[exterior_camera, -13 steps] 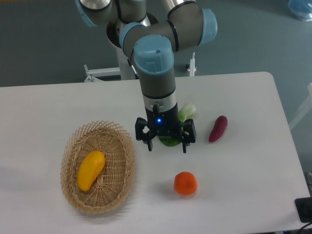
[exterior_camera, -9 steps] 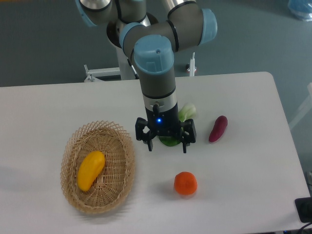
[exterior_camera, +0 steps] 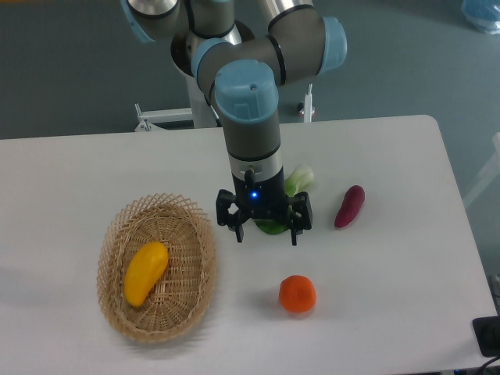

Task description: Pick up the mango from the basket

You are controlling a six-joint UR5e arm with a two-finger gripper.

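A yellow-orange mango (exterior_camera: 145,273) lies inside an oval wicker basket (exterior_camera: 199,258) on the left part of a white table (exterior_camera: 391,281), its long axis running from lower left to upper right, its upper end near the middle of the basket floor and its lower end toward the near-left wall. The basket's flared open-weave rim rings the fruit on all sides, and nothing else shares the basket with it. To the right of the basket, well apart from the mango, the gripper (exterior_camera: 265,231) of the arm (exterior_camera: 251,117) hangs pointing down over the table, its two dark fingers spread wide with nothing between them; a small blue light glows on the gripper body just above them. The left finger hangs high above and to the right of the basket's right rim without touching it. Directly behind the gripper, partly hidden by it, sits a green leafy vegetable (exterior_camera: 298,182) with a pale stalk end showing at upper right and a darker green patch visible between the fingers. Further right, a purple oblong vegetable (exterior_camera: 349,206) lies tilted on the table, apart from the greens. Nearer the camera, below the gripper's right finger and clear of it, rests a round orange fruit (exterior_camera: 297,294). The arm's grey links and light blue joint caps rise from the far table edge. A dark object (exterior_camera: 487,336) shows at the lower right corner.
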